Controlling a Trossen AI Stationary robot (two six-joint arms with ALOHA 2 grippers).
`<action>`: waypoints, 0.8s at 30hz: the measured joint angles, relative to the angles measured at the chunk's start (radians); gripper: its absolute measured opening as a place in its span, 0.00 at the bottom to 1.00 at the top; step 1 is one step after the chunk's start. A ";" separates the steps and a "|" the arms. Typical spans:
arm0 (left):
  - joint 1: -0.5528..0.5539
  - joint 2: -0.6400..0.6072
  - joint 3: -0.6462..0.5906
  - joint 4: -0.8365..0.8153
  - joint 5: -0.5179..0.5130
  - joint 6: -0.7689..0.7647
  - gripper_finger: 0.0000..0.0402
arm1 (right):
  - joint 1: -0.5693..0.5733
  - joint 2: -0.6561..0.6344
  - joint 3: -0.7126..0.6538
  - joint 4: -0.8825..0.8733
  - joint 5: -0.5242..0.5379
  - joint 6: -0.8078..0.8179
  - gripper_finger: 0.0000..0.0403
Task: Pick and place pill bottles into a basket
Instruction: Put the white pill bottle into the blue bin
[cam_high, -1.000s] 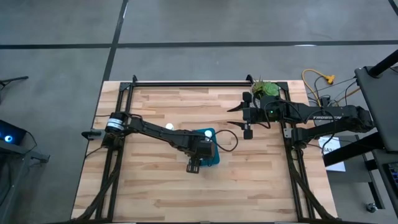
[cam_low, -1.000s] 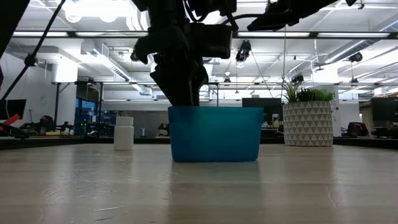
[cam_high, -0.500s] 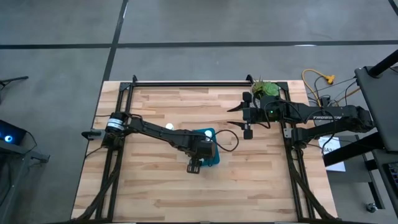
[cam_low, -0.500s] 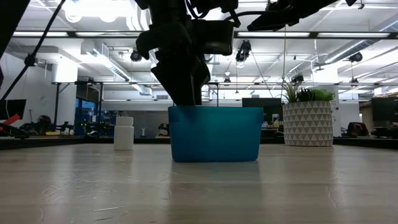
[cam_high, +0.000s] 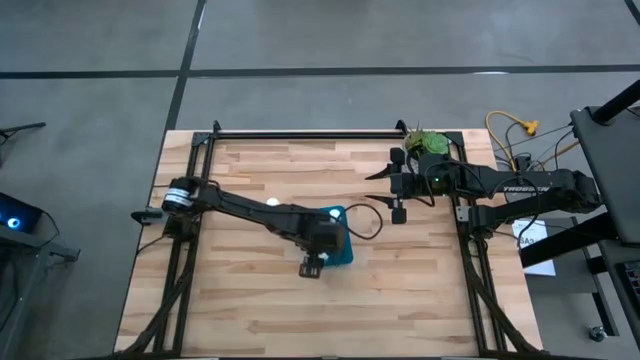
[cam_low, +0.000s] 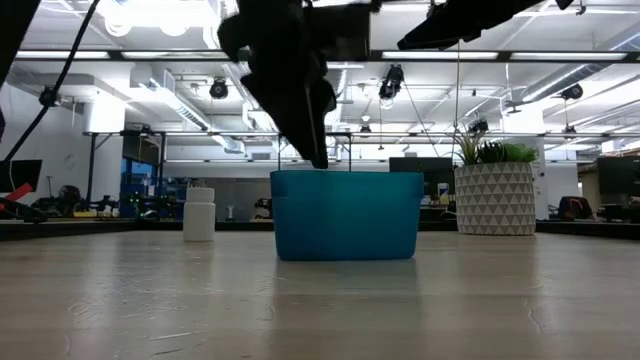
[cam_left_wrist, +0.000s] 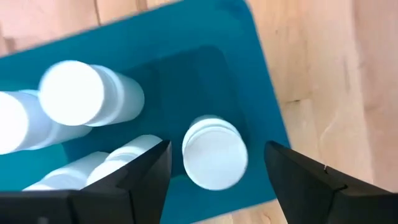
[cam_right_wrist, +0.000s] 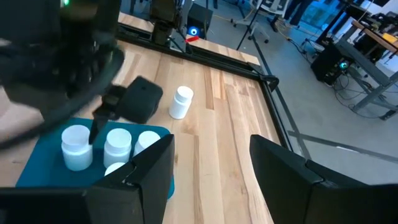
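Note:
The teal basket (cam_high: 340, 214) stands mid-table and holds several white pill bottles (cam_left_wrist: 71, 93), which also show in the right wrist view (cam_right_wrist: 76, 146). My left gripper (cam_left_wrist: 216, 149) hovers open just above the basket (cam_low: 347, 215), its fingers on either side of one upright bottle (cam_left_wrist: 214, 154) without touching it. One more bottle (cam_high: 272, 203) (cam_low: 199, 215) stands on its base on the table, left of the basket. My right gripper (cam_high: 385, 168) is open and empty, held high near the table's far right.
A white patterned pot with a green plant (cam_low: 495, 198) stands at the table's far right corner (cam_high: 427, 143). Black frame rails run along the table's left, right and far edges. Bare wood lies on the near side of the basket.
My left gripper has risen a little from the basket's rim, over its near side. The basket and the lone bottle have stayed in place.

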 joint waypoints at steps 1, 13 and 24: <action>0.000 -0.012 0.000 -0.001 0.000 -0.004 0.59 | 0.001 0.000 0.000 0.000 0.000 -0.001 0.50; -0.006 -0.220 -0.023 -0.008 -0.127 -0.004 0.59 | 0.000 0.000 0.000 0.000 -0.002 0.000 0.50; -0.005 -0.350 -0.081 -0.010 -0.238 -0.055 0.59 | 0.000 0.000 0.000 -0.001 -0.002 0.000 0.50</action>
